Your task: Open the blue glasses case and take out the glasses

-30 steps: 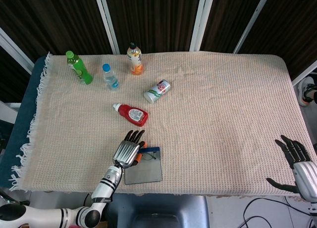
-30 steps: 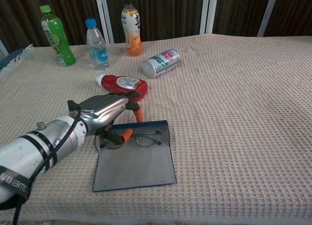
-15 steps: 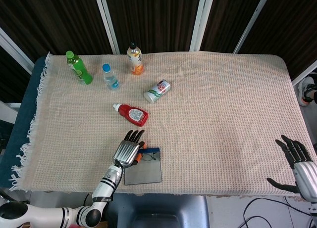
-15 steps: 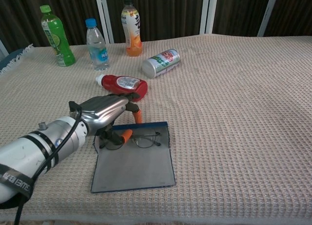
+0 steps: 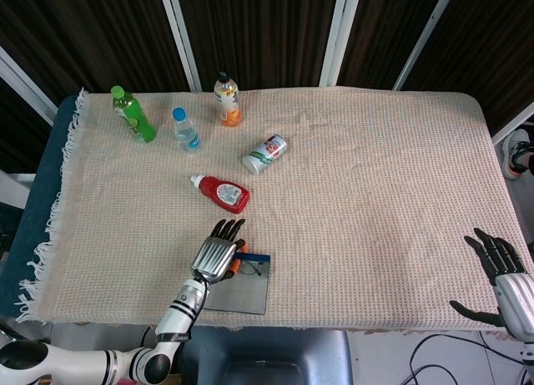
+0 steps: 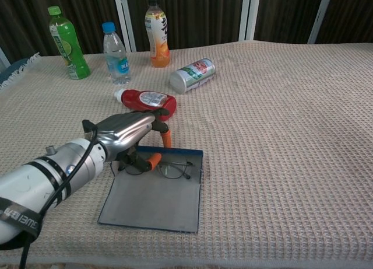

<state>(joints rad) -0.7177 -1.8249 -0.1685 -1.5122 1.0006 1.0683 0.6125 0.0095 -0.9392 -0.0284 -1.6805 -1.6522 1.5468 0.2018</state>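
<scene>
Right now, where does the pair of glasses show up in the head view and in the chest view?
Head view: the glasses lie low and left of centre, inside the open blue glasses case, at the left hand.
Chest view: the glasses sit lower left, on the case's far part beside the same hand.
Shared landmark: the red ketchup bottle lying just beyond the case.
</scene>
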